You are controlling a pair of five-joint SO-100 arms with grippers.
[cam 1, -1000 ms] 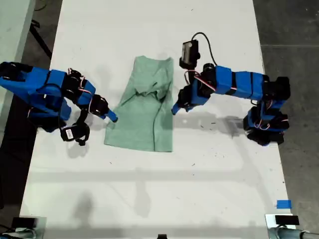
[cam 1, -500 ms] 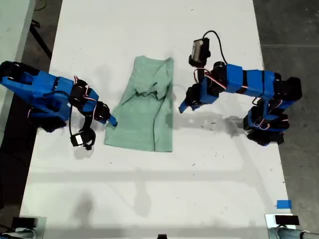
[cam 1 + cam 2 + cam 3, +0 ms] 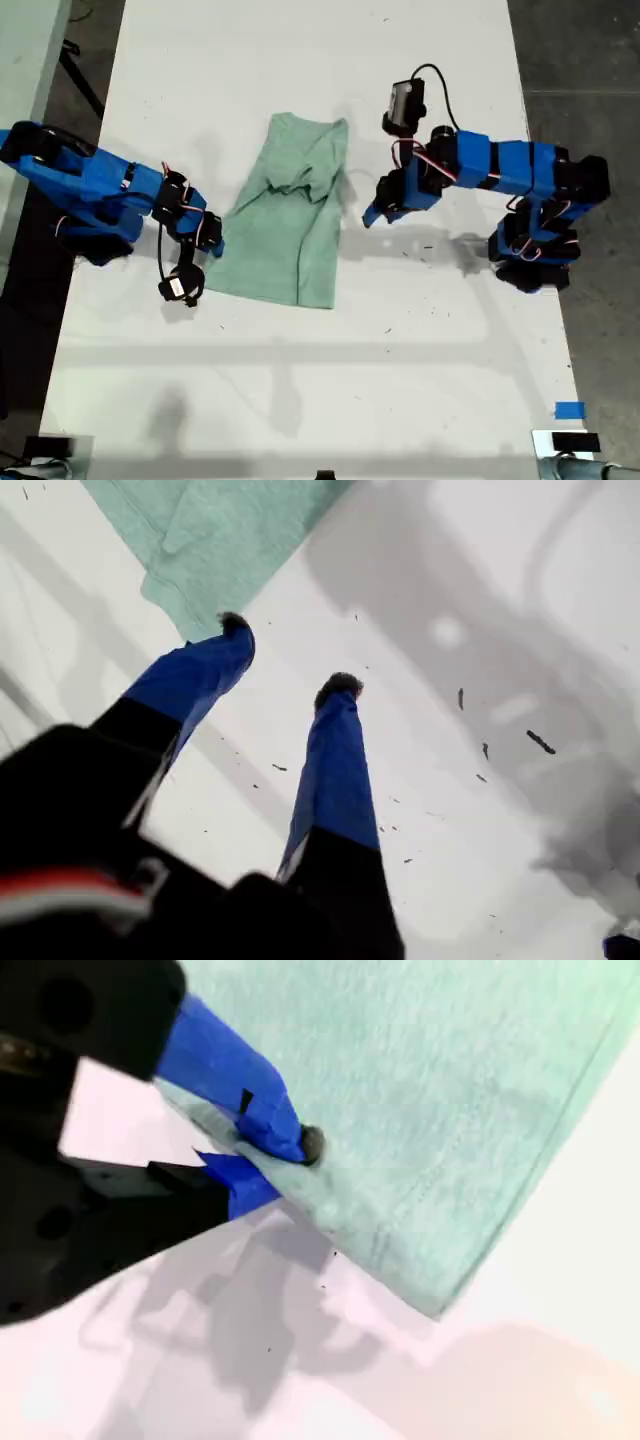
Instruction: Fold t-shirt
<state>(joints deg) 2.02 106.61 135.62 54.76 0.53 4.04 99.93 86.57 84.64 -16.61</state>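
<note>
The t-shirt lies partly folded in the middle of the white desk, a long narrow shape with a crumpled fold near its far end in the exterior view. My second hand is at the shirt's left edge in the exterior view, at its near corner, its blue fingers closed on the hem with cloth pinched between them. My first hand hangs just right of the shirt in the exterior view, jaws apart and holding nothing, one fingertip beside the cloth's edge.
</note>
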